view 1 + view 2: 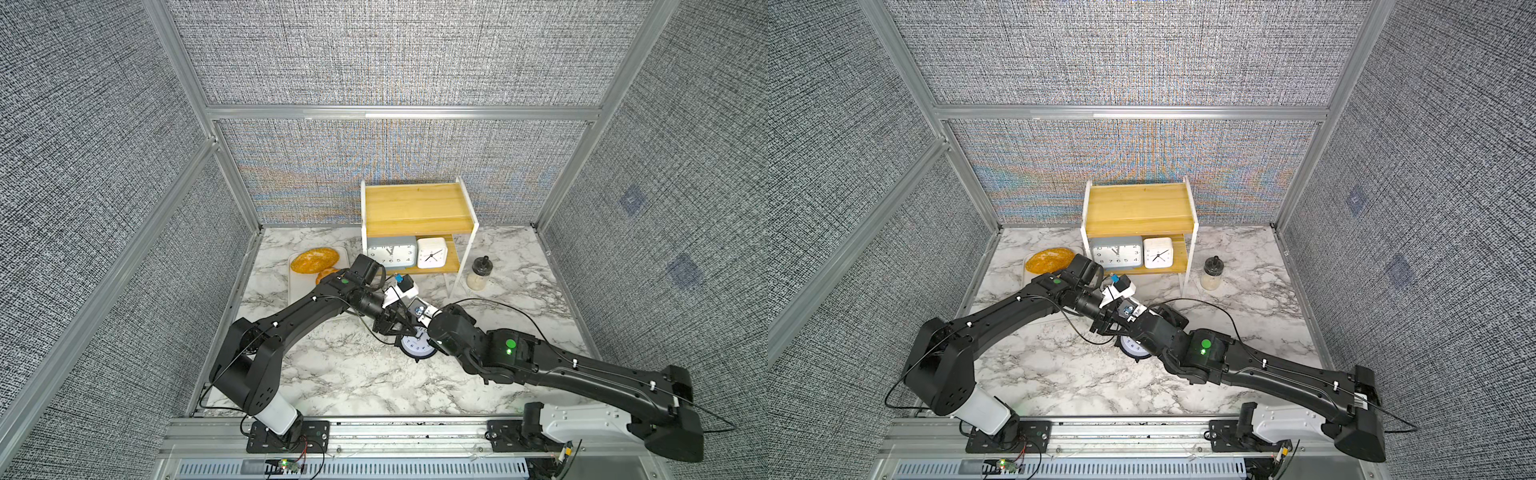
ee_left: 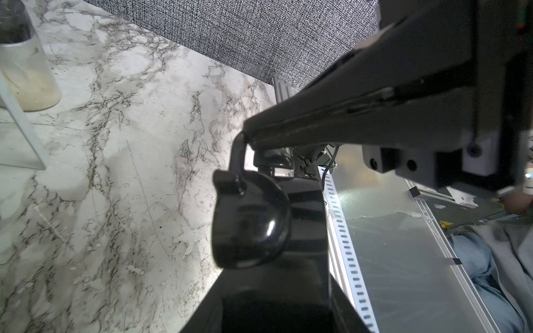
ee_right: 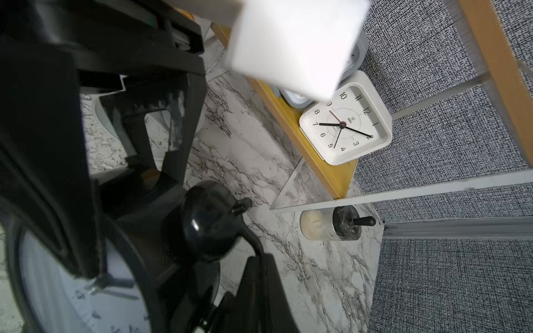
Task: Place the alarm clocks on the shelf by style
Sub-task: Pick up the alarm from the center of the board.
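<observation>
R gripper (image 2: 247, 136) pinches black clock (image 1: 417, 347) by its handle, prob steadying it for L gripper (image 1: 397, 326); L jaws flank its bell, can't tell if gripping yet; shelf (image 1: 419, 208) beyond fingertips, top tier bare.

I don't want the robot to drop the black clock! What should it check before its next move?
1. Top board of the shelf free: ok, it is bare.
2. Boxy pair sorted: ok, the grey clock and the white square clock sit side by side on the lower board.
3. Hold by the right gripper: ok, it looks shut on the top handle of the black twin-bell clock.
4. Hold by the left gripper: cannot tell if it is shut on the clock's bell.
5. Way past the jar: ok, it stands beside the shelf, not in front.
</observation>
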Controlling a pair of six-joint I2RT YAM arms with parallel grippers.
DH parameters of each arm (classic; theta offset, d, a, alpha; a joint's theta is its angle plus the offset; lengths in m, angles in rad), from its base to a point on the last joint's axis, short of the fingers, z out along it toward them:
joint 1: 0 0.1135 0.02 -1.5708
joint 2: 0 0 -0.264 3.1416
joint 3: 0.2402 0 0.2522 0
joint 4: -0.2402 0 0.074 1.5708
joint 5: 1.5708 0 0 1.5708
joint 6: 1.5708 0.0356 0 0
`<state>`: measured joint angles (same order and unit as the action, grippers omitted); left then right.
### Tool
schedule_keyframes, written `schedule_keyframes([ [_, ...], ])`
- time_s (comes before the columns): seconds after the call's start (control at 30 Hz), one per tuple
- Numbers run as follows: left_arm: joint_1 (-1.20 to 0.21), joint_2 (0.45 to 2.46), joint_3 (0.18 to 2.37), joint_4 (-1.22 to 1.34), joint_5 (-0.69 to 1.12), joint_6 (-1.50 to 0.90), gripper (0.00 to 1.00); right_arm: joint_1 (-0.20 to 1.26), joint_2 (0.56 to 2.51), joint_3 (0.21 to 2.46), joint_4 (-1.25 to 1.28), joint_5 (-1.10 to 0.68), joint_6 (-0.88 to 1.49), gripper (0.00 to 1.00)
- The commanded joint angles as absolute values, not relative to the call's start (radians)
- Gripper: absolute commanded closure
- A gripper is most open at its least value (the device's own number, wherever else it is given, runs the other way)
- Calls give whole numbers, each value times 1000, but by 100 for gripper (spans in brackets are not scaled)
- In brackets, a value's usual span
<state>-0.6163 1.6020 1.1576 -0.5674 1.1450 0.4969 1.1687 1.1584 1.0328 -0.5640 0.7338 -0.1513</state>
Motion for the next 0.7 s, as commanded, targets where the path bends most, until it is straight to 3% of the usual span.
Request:
schedule_keyframes([
  [0.0, -616, 1588, 1166, -613, 1181, 522, 82, 1149, 1119, 1020, -487, 701, -118, 100],
  [0.07, -616, 1563, 1162, -608, 1166, 516, 82, 1116, 1064, 1000, -450, 616, -116, 100],
  [0.3, -611, 1418, 1075, -442, 1032, 389, 82, 925, 937, 992, -369, 227, -125, 58],
  [0.4, -608, 1338, 1027, -364, 975, 336, 81, 806, 911, 1013, -364, 33, -151, 45],
  [0.67, -606, 1158, 949, -270, 876, 273, 79, 593, 971, 1174, -463, -483, -270, 41],
])
